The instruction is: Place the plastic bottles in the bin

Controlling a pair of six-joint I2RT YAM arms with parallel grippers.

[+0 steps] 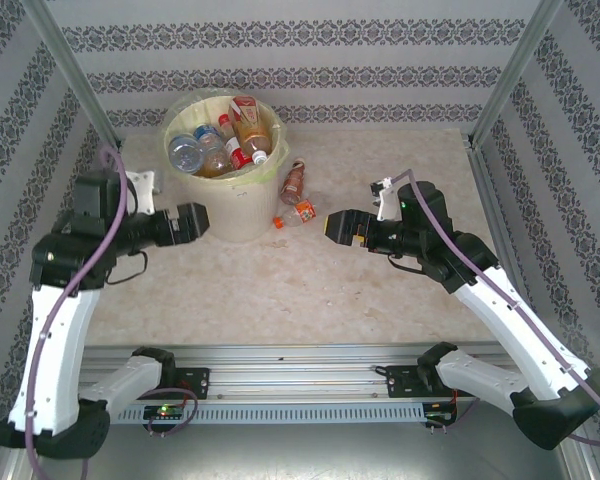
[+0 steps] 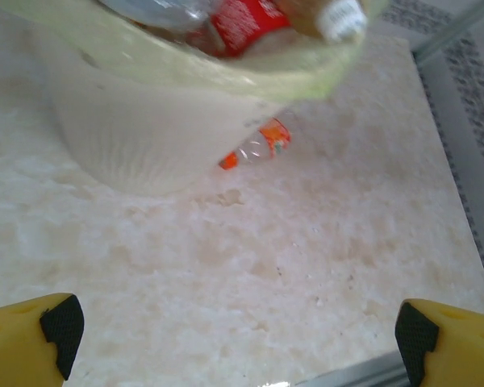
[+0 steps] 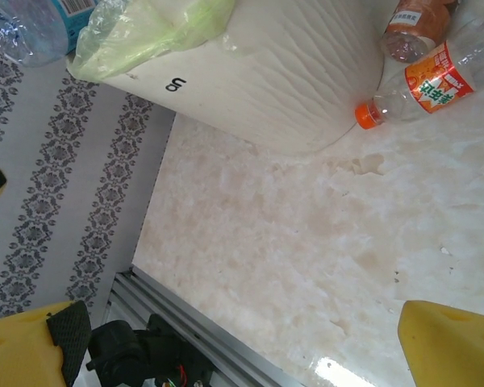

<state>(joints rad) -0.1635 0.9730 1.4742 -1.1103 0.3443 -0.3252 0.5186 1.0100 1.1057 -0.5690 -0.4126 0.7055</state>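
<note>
Nearest me are the yellow fingertips (image 2: 32, 339) of the left hand (image 2: 234, 330), spread wide with nothing but bare table (image 2: 250, 266) between them. The right hand (image 3: 234, 339) is spread just as wide and is also empty. From above, the left hand (image 1: 193, 222) hangs beside the bin (image 1: 235, 205) on its left, and the right hand (image 1: 338, 225) faces the bin from the other side. I judge both are released and free for the next pick.

Most of the plastic bottles (image 1: 225, 140) are in the bin, heaped at mixed angles above the bag-lined rim. That suits bottles dropped in rather than placed.

Two are left on the table to the right of the bin's foot. The orange-capped bottle (image 1: 293, 215) lies on its side. Its long axis runs roughly left to right in the overhead view, and its cap points at the bin's base. The cap is just beside the wall, but I cannot tell whether it touches. The brown-labelled bottle (image 1: 294, 180) lies just beyond it, also on its side, with its long axis running away from the arm bases. I cannot make out which end carries its cap.

The right hand sits near the orange-capped bottle and roughly in line with its length. I would turn the wrist so the fingers close across the body, not along it.
</note>
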